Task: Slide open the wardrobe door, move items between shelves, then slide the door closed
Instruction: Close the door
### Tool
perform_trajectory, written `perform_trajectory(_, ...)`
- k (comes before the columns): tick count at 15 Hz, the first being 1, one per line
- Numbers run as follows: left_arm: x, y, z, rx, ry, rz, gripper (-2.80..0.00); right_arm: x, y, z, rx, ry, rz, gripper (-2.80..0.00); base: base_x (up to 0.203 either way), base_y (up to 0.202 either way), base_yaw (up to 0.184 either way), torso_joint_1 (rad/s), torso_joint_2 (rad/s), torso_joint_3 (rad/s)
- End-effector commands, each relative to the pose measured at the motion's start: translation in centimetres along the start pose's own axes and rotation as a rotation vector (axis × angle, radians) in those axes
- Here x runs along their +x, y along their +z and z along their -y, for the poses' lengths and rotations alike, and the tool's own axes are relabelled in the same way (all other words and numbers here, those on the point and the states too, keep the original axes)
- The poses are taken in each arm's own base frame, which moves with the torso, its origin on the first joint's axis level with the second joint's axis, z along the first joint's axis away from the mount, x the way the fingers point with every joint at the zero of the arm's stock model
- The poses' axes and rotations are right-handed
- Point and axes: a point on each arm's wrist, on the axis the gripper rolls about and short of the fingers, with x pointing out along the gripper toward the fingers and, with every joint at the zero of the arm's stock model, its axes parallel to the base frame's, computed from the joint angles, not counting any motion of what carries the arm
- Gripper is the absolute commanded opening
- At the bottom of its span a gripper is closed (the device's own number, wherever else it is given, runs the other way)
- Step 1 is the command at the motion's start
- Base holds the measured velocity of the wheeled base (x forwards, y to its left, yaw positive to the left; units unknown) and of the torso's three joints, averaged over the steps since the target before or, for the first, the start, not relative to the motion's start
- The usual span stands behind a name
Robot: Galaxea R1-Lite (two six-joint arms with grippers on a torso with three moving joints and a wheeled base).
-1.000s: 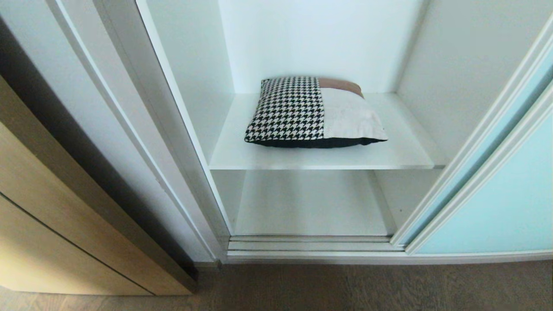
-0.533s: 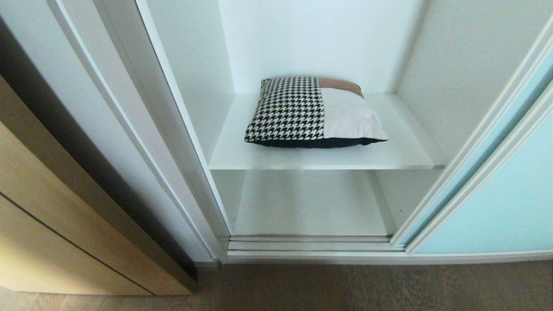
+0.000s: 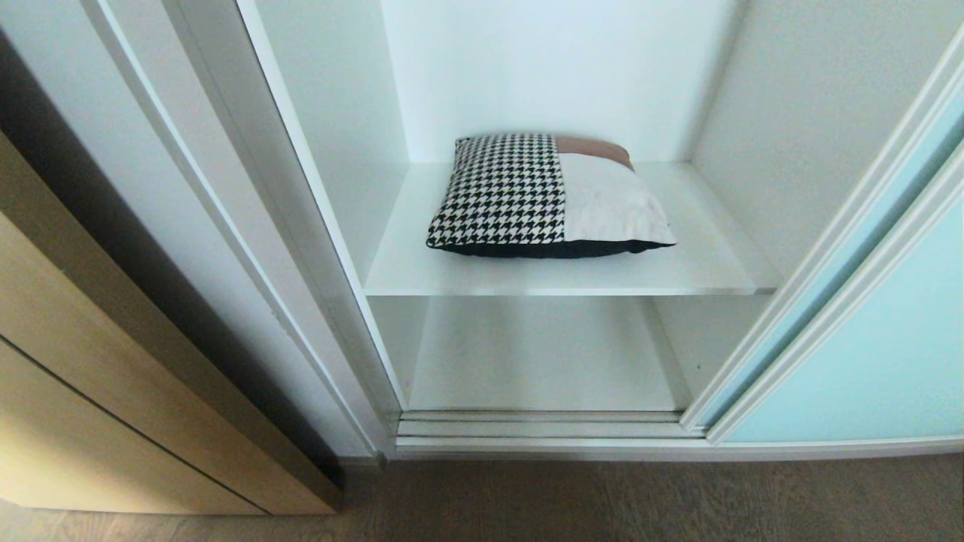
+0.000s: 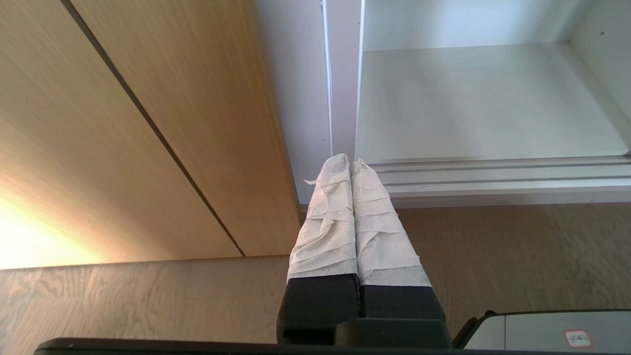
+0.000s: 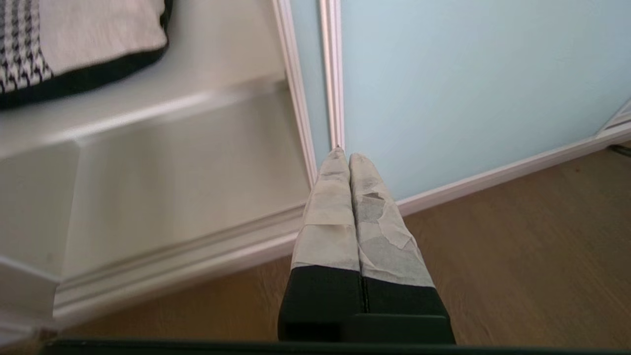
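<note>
Cushion [image 3: 546,197] lies flat on the upper white shelf [image 3: 708,271], roughly centred, houndstooth half toward the robot's left, cream patch toward its right, dark back face down against the board. Nothing is on or beside it. Lower shelf [image 3: 542,354] below is bare (the likely landing spot, judging from the task). Sliding wardrobe door [image 3: 866,354] is already pushed aside to the robot's right, so the opening is clear. From the right gripper [image 5: 344,157] the cushion lies up and to that gripper's left, beyond the shelf's front lip; its near right corner [image 5: 98,54] shows in the right wrist view. That gripper hovers low over the wooden floor [image 5: 517,246], fingertips pressed together and holding nothing, aimed at the door frame edge just by the opening. Left gripper [image 4: 351,162] is parked low by the floor track [image 4: 493,177], fingers likewise together, pointing at the wardrobe's left post next to the light wooden cabinet front [image 4: 148,123]; from it only the lower shelf shows, the cushion does not. Right arm reads as the nearer one. The cushion is about square, with no clear long axis; its front edge runs along the shelf lip, square to an approach from the front. Judgement: the right gripper must rise, swing left and open before any grasp on that front edge.
</note>
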Motion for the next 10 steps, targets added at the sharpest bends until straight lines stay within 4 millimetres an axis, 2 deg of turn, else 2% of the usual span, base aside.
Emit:
perform_trajectory(1,0.0,0.0,0.0,0.000,0.000,-0.004,-2.80,0.0,0.9,-0.2,0.011,-0.003,0.019,-2.80,0.000,0.000,0.000,0.000,0.00,0.000)
perform_trajectory(5,0.0,0.0,0.0,0.001,-0.001,-0.004,-2.80,-0.4,3.4,-0.4,0.032,-0.060,0.075,-2.80,0.000,0.000,0.000,0.000,0.00,0.000)
perform_trajectory(8,0.0,0.0,0.0,0.000,0.000,-0.003,-2.80,-1.5,5.9,-0.7,0.020,-0.140,0.038,-2.80,0.000,0.000,0.000,0.000,0.00,0.000)
perform_trajectory(10,0.0,0.0,0.0,0.000,-0.001,-0.004,-2.80,-1.2,7.3,-1.4,0.043,-0.186,-0.005,-2.80,0.000,0.000,0.000,0.000,0.00,0.000)
